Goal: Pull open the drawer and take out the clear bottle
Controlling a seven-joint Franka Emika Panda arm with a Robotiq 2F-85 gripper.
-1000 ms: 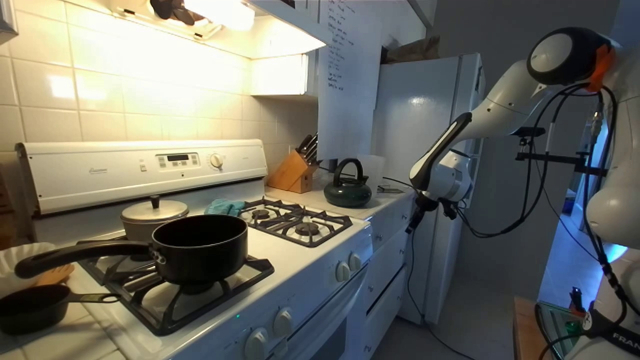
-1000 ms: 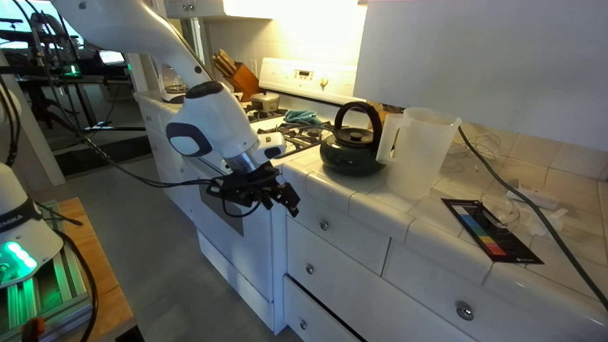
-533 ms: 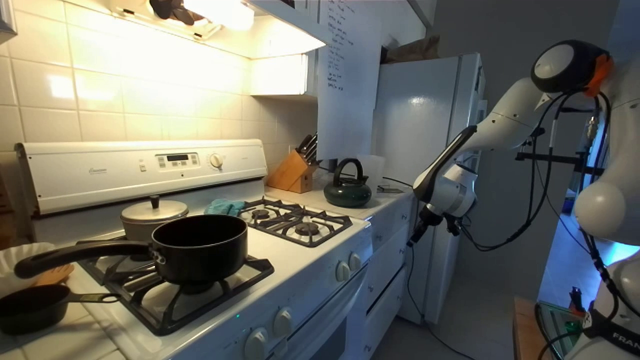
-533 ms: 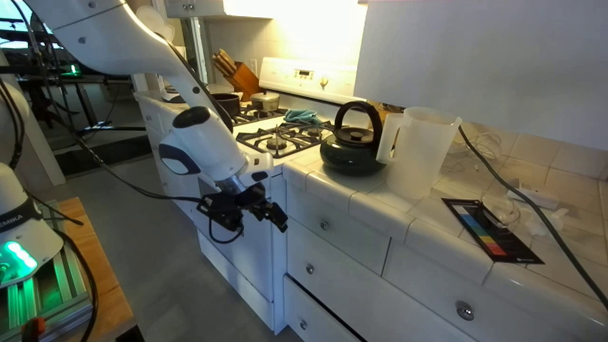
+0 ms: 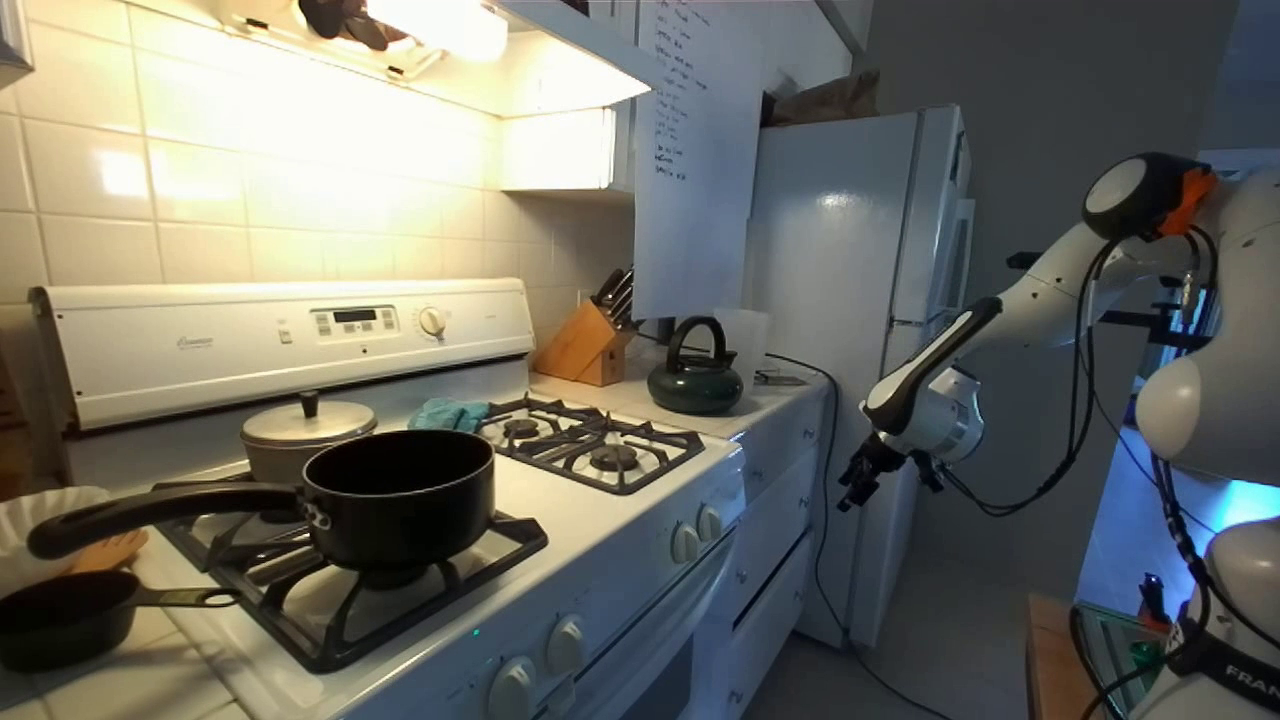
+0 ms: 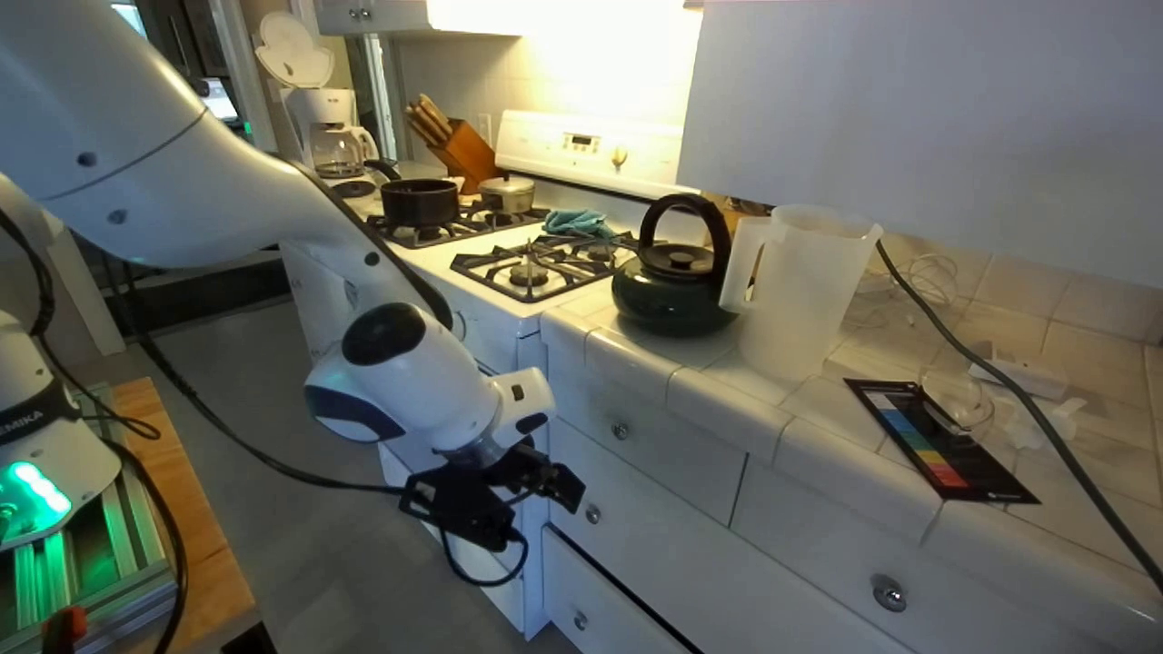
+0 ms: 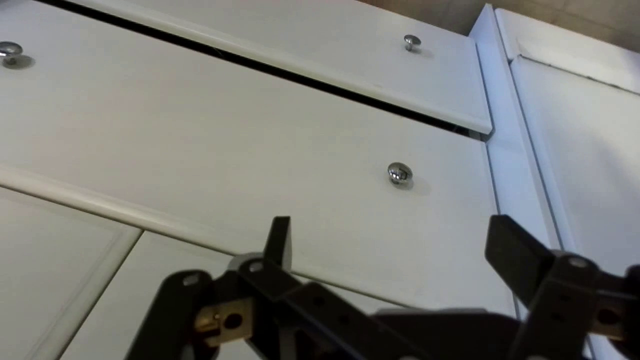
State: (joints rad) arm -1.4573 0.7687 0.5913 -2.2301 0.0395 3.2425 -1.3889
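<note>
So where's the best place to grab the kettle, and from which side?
Probably the top of the handle, gripping across it from above: the kettle stands upright, its handle arches high over the lid with space beneath, and the pitcher close beside would likely crowd a side approach.

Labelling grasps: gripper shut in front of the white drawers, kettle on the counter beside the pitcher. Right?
Not shut: the wrist view shows the gripper open, in front of the white drawers. Kettle on the counter beside the pitcher: correct.
</note>
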